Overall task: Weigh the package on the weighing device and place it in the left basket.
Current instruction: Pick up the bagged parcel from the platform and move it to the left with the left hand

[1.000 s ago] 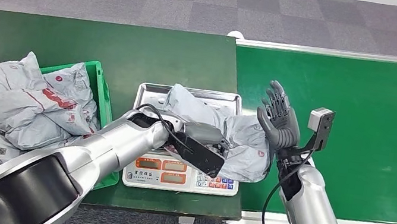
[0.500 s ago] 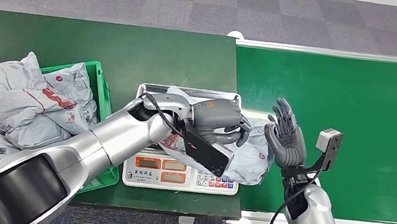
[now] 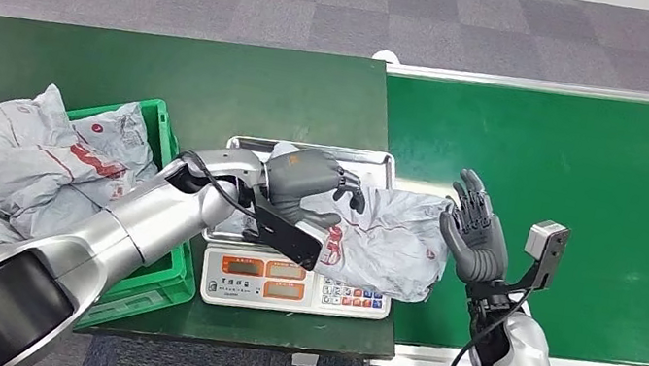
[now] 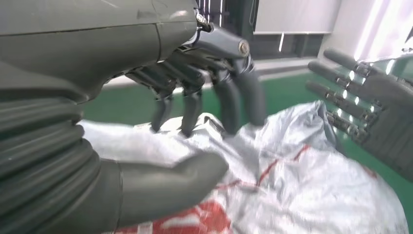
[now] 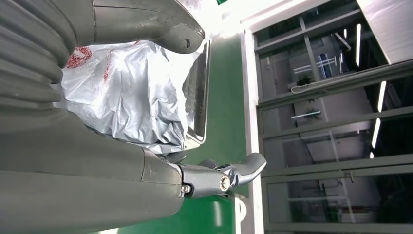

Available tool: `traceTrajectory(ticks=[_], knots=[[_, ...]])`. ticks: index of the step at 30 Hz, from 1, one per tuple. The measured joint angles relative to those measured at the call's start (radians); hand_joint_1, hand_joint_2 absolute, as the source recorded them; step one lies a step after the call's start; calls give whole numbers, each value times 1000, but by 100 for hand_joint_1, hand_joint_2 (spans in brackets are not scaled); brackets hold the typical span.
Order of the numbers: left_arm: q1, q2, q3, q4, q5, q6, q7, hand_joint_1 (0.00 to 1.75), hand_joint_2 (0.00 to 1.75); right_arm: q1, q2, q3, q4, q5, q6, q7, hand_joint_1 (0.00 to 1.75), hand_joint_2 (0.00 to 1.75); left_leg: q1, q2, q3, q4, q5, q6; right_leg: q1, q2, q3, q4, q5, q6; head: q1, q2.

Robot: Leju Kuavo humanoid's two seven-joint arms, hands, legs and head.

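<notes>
**Q:** Where's the package right now, and what's each hand up to?

**Me:** The grey mailer bag [image 3: 385,242] is lying on the steel pan of the scale [image 3: 304,288], draped over the pan's right edge toward the green conveyor belt [image 3: 595,187]. My left hand [image 3: 305,185] is over its left end. In the left wrist view my fingertips [image 4: 229,124] are above the crinkled film with the thumb [image 4: 180,178] spread underneath, so the fingers are open over it, not around it. I'd call it just let go, not holding. My right hand [image 3: 474,236] is just beside the bag's right end, fingers apart, palm facing it, holding nothing.

**Q:** Tips for the pickup?

**Me:** As I read it, the weighing's just starting and the grab comes after. The film looks slippery and floppy, so I'd gather a good fold between thumb and fingers rather than pinch the surface. Lift straight up first so the hanging end clears the pan rim, then swing left to the green basket [image 3: 165,143]. It's already piled with mailer bags [image 3: 29,161], so I'd drop it on top of the heap, not at the edge where it could slide off. Right hand can stay parked as a backstop.
</notes>
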Motion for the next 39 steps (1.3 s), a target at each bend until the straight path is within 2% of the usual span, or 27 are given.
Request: traceTrajectory(ticks=[5,11,18,26,29,34,39], knots=[[-2,-1,1,27,24,-14,-20,0,175,22,0,-9,-17,4,-5,0,0,175,0,0,0,0,0,0,-1,0,0,0,0,0,0,0],[-19,-13,1,50,54,-83,-55,0,175,44,-1,-26,-33,9,-14,4,0,175,0,0,0,0,0,0,0,0,0,0,0,0,0,0],[-22,-20,1,59,58,-94,-65,0,175,55,-2,-36,-40,9,-13,5,0,175,0,0,0,0,0,0,0,0,0,0,0,0,0,0],[-47,-21,-4,68,36,-149,-83,0,175,59,-3,-43,-40,16,10,-1,0,175,0,0,0,0,0,0,0,0,0,0,0,0,0,0],[-63,-36,-33,100,-34,-110,-43,0,175,50,-3,-43,-32,16,22,-3,0,175,0,0,0,0,0,0,-1,0,0,0,0,0,0,0],[-67,-102,-121,197,-156,36,50,0,175,8,0,-43,1,13,35,-4,0,175,-1,0,0,0,0,0,-1,0,0,0,1,1,0,0],[-52,-155,-201,292,-229,127,112,0,175,-28,9,-43,38,-8,55,-2,0,175,-1,0,-1,0,0,0,-1,0,0,0,1,1,0,0]])
